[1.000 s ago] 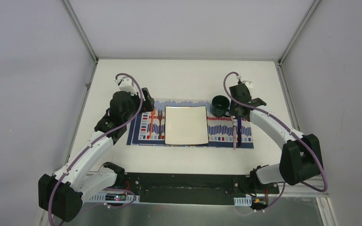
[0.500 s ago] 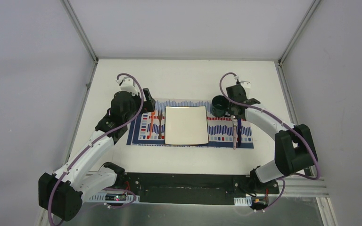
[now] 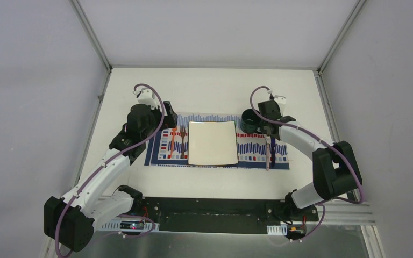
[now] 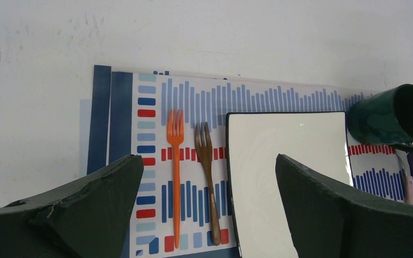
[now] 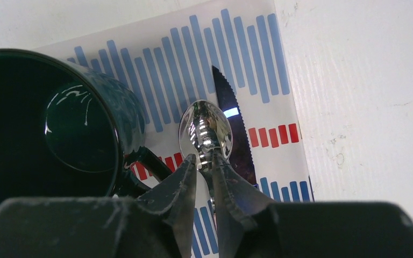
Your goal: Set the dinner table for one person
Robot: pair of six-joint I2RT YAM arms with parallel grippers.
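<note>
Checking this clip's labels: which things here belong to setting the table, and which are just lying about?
Part of the job: dinner table, striped placemat, white plate, orange fork, brown fork, green mug, spoon, knife.
Just there: purple cables and black base strip, both rig parts; I see no stray loose item.

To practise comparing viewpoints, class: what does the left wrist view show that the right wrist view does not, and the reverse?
Left wrist only: orange plastic fork, brown wooden fork, square white plate, and the left fingers spread wide. Right wrist only: shiny metal spoon with the right fingers closing on its neck, beside a serrated knife blade. Both: dark green mug, striped placemat, white matte tabletop.
</note>
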